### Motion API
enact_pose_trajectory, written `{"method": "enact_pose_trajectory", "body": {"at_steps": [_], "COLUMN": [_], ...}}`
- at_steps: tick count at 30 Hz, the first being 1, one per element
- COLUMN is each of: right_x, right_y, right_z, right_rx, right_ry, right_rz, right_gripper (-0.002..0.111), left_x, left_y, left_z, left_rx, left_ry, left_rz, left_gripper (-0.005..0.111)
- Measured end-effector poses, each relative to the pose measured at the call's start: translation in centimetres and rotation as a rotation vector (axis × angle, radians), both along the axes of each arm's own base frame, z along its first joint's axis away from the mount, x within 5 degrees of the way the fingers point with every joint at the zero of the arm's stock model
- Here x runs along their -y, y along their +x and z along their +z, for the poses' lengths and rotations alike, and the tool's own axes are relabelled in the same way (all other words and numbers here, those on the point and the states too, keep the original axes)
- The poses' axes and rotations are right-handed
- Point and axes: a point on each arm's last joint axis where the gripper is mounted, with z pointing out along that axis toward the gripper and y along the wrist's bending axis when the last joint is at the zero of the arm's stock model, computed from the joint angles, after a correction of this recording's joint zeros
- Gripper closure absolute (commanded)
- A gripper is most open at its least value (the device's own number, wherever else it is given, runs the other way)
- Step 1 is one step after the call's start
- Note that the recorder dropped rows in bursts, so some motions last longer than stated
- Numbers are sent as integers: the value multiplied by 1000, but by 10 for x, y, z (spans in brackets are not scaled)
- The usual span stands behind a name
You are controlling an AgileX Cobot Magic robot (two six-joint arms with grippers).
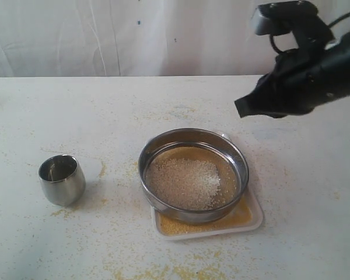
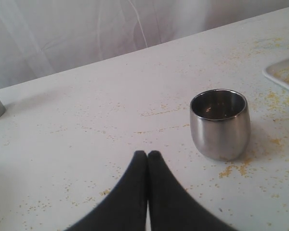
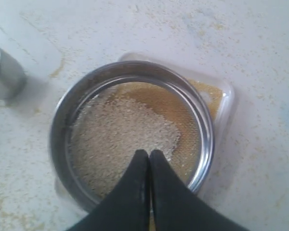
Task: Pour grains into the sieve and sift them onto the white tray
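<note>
The right gripper (image 3: 149,153) has its two black fingers pressed flat together, with nothing between them. It hangs in the air over the sieve (image 1: 193,133). From where I stand it is up at about 2 o'clock from the sieve, not touching it. The left gripper (image 2: 148,154) is squeezed flat too and holds nothing. It hovers over the table (image 1: 76,105) near the little steel cup (image 1: 62,179), which looks empty. The cup stands upright at 9 o'clock from the sieve, well apart. The sieve sits on the white tray (image 1: 255,220). Inside it lies a pale heap of the grains (image 1: 186,182), the bigger whitish ones. Yellow dust shows on the tray from 4 to 6 o'clock, under the sieve's edge. So I think the pouring is done, and most of the shaking too. Here is what could go wrong. The sieve seems to hang over the tray's edge at 9 o'clock, so a big shake could drop dust on the table, where yellow crumbs (image 1: 163,271) lie at 6 o'clock. If the fingers come down without opening, they would bump the rim and could tip the sieve or push the tray sideways. A hard wobble could also toss the pale bits over the low wall.
</note>
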Motion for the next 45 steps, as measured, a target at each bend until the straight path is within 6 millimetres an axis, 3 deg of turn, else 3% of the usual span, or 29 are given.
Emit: {"method": "enact_pose_trajectory", "body": {"at_steps": [9,16,24,29,31,34,40,42,45], "right_x": [23,35,46,49,50,61,85,87,89], "right_y": [-101,-155,-190,-191,-184,-181,-198,-200,-203], "right_z": [15,27,45,51,40,-5,-92,-111,-116], "right_rx": [121,116,284,363,372,417,484,529,569], "right_ry": [134,256,321,362,376,333,340,330,297], "right_rz": [13,-14,-10,-49,-92,-208,-426,-426,-415], "right_gripper": [108,108,108,108,108,108,108,108,108], "left_x": [0,0,0,0,0,0,0,0,0], "left_y": [0,0,0,0,0,0,0,0,0], "left_z": [0,0,0,0,0,0,0,0,0], "left_rx": [0,0,0,0,0,0,0,0,0], "left_ry": [0,0,0,0,0,0,0,0,0], "left_rz": [0,0,0,0,0,0,0,0,0], "left_gripper": [107,107,107,107,107,107,107,107,107]}}
